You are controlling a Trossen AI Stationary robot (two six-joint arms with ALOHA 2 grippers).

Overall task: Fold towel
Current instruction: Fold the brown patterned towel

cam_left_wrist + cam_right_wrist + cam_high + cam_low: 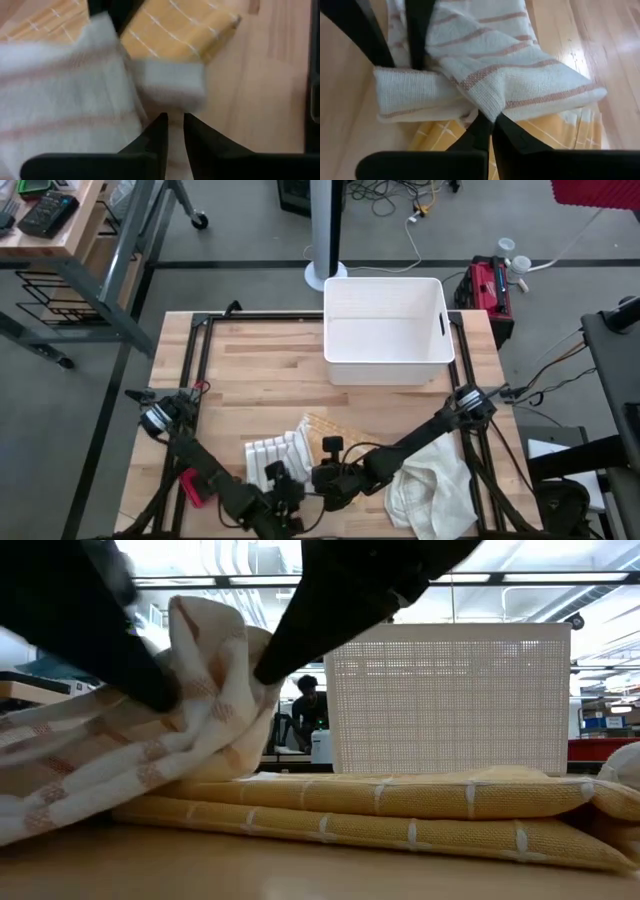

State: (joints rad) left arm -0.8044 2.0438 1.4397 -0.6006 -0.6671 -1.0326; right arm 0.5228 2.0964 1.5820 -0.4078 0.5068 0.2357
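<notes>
- Holding the white towel with thin reddish stripes [485,60] in my right gripper near the table's front edge, I judge the fold about halfway.
- My right gripper [492,119] is clenched on a towel corner.
- My left gripper [175,122] is closing on the towel's edge.
- It lies partly over a folded yellow towel [400,805].
- Left: flatten and release.

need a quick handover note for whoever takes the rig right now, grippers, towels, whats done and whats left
Right gripper: shut on the white striped towel, pinching a fold.
Left gripper: fingers nearly together on the same towel's edge, grip not certain.
Both work at the table's near edge. The striped towel lies bunched and partly lifted over the yellow towel, which lies flat and folded.
A cream cloth lies crumpled on the right; white bin behind.
Left: finish folding the striped towel.
</notes>
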